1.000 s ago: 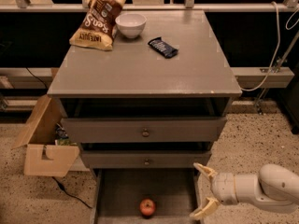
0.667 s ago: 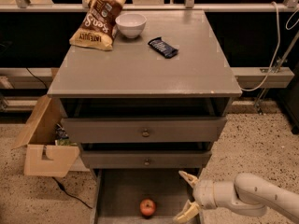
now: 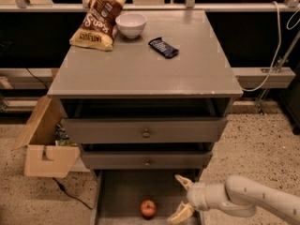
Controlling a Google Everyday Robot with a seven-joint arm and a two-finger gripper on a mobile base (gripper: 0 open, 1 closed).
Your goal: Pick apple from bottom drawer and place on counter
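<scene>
Apple (image 3: 148,208) sits on the floor of the open bottom drawer (image 3: 123,191), near end. Gripper (image 3: 177,198) hangs just right of it, fingers spread wide, holding nothing.

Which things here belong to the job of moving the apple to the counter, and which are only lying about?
For the job: apple, bottom drawer, counter, claw open at the drawer's right side, apart from the apple.
Lying about: chip bag, white bowl, wrapped bar, cardboard box.
</scene>
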